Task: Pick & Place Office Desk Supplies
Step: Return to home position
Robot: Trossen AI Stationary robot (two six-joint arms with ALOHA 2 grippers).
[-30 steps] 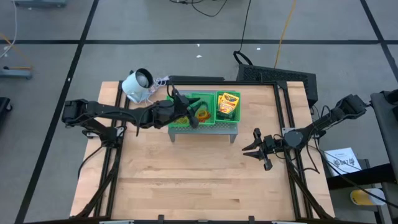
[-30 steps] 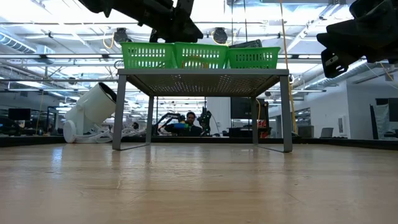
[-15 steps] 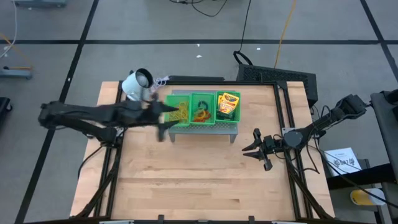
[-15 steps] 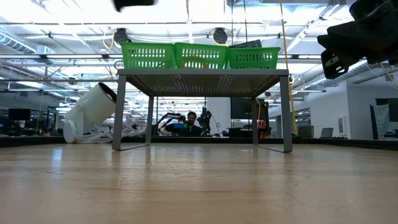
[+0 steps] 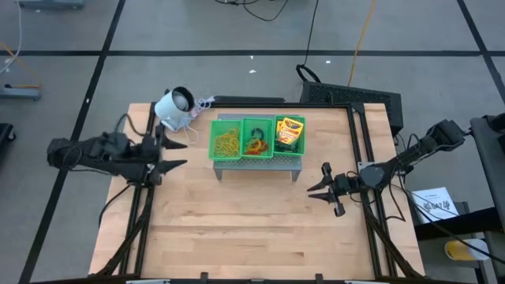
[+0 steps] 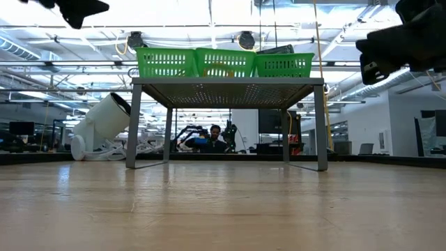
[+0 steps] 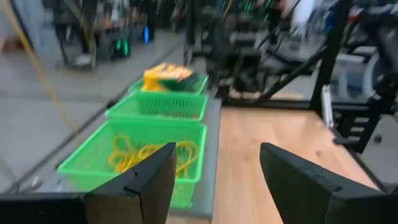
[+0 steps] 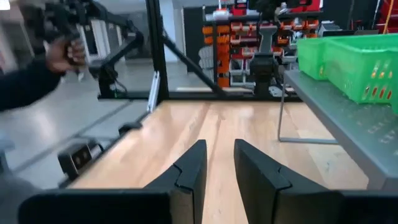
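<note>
Yellow-and-green crayon boxes (image 5: 289,132) fill the right compartment of the green three-part tray (image 5: 256,121). A tangle of yellowish rubber bands (image 5: 226,143) lies in its left compartment, and red and orange rings (image 5: 256,145) sit in the centre one. The tray stands on a grey metal stand (image 5: 260,163) at the far side of the wooden table (image 5: 252,229). The left gripper (image 5: 183,154) hovers at the tray's 9 o'clock, fingers spread wide and empty, apart from the bands. The right gripper (image 5: 313,190) hangs at the tray's 4 o'clock, fingers a little apart, holding nothing. A white camera-like device (image 5: 174,106) sits at the tray's 10 o'clock.
</note>
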